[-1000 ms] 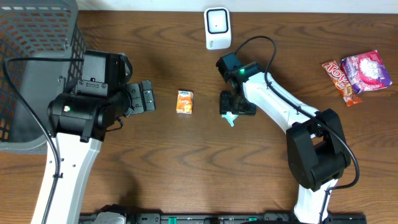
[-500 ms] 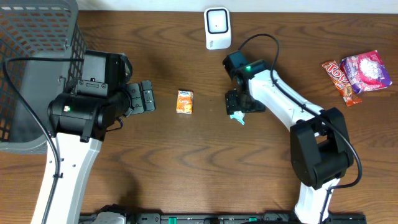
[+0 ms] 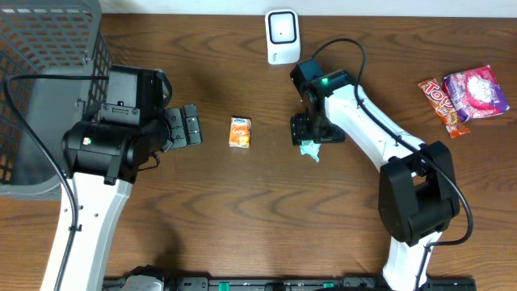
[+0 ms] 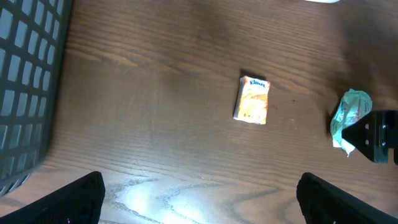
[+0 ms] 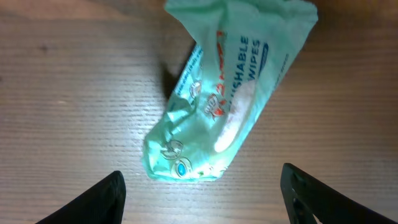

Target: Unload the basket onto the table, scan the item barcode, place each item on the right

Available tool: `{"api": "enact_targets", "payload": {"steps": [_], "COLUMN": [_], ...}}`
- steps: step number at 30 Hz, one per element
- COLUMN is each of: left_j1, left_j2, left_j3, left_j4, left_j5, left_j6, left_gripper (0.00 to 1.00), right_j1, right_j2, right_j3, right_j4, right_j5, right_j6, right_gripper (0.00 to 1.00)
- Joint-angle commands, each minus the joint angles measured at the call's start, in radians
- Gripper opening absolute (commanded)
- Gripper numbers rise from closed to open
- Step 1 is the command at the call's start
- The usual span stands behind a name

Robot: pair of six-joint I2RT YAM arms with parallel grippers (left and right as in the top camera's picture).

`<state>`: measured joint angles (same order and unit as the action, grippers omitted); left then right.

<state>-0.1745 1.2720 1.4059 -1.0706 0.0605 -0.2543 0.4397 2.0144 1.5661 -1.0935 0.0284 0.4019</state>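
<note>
A green wipes packet (image 5: 227, 93) is laid beneath the right gripper (image 5: 202, 186), jaws apart; the left gripper (image 4: 200, 199) is spread too. Between them an orange tissue pack (image 3: 240, 132) is seen.

Wooden table (image 4: 155, 130). Small orange Kleenex tissue pack (image 4: 252, 100) lying flat, mid-frame. Crumpled green packet (image 4: 349, 115) at right, well apart from the pack, touching black arm hardware (image 4: 380, 134) at frame edge. Grey mesh basket (image 4: 25, 81) at left. Left gripper (image 4: 199, 199): tips at lower corners, spread wide over bare wood.
</note>
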Motion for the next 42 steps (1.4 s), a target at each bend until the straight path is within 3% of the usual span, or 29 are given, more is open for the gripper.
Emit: {"api": "enact_targets", "payload": {"steps": [1, 8, 19, 29, 38, 40, 42], "left_j1": [0.001, 0.001, 0.001, 0.001, 0.001, 0.001, 0.001], "left_j2": [0.002, 0.002, 0.002, 0.002, 0.002, 0.002, 0.002], "left_j3": [-0.002, -0.002, -0.002, -0.002, -0.002, -0.002, -0.002], "left_j4": [-0.002, -0.002, -0.002, -0.002, -0.002, -0.002, -0.002], "left_j5": [-0.013, -0.013, -0.013, -0.013, -0.013, -0.013, -0.013], "left_j6": [0.006, 0.006, 0.006, 0.006, 0.005, 0.006, 0.005], "left_gripper": [0.98, 0.98, 0.98, 0.98, 0.98, 0.98, 0.98], "right_j1": [-0.008, 0.022, 0.107, 0.148, 0.148, 0.148, 0.148], "right_j2": [-0.017, -0.017, -0.016, -0.016, -0.016, -0.016, -0.016], "right_j3": [0.021, 0.020, -0.050, -0.112, -0.222, -0.222, -0.222], "right_j4": [0.034, 0.098, 0.104, 0.161, 0.274, 0.275, 0.279], "right_j5": [-0.051, -0.062, 0.211, 0.327, 0.374, 0.373, 0.370], "right_j6": [0.039, 0.035, 0.073, 0.102, 0.121, 0.121, 0.122], "right_gripper": [0.76, 0.75, 0.77, 0.72, 0.75, 0.73, 0.66]}}
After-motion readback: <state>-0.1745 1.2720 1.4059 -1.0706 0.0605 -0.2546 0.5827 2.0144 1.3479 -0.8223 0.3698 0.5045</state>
